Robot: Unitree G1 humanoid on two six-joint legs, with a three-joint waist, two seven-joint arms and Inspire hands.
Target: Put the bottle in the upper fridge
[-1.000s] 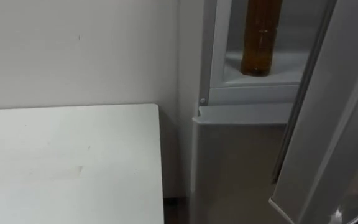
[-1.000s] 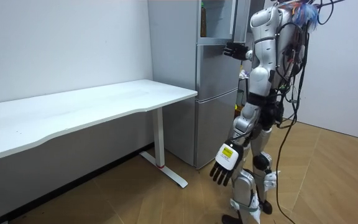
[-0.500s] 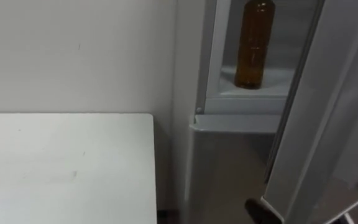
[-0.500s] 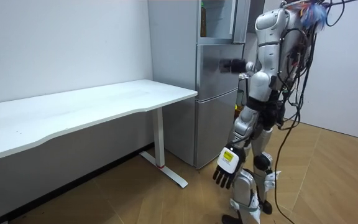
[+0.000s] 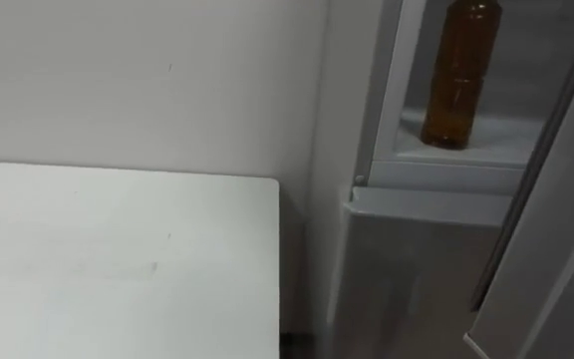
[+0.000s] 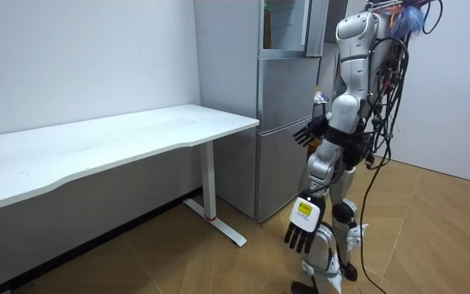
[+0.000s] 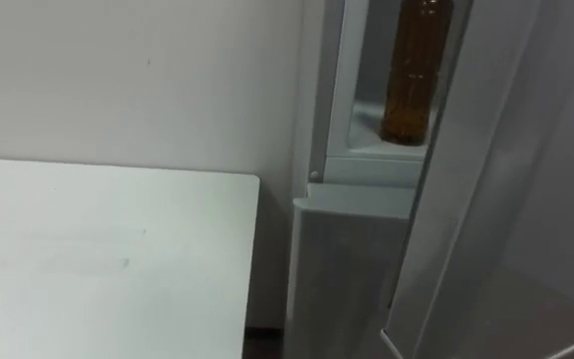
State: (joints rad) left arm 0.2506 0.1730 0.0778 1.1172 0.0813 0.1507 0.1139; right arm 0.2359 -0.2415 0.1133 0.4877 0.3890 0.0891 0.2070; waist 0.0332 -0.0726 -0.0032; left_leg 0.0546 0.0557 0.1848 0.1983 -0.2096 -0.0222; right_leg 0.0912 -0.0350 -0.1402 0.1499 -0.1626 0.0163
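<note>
The right hand (image 6: 310, 133), open and empty, has dropped from the fridge (image 6: 280, 122) to waist height, left hand (image 6: 303, 233) hanging slack; the bottle (image 5: 458, 75) stands delivered on the upper shelf (image 5: 501, 130) at one o'clock.

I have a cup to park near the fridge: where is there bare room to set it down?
The white table is bare right up to its edge beside the fridge. On the upper shelf there is a free strip right of the amber bottle, toward the half-open door; that door narrows the way in for a hand.
</note>
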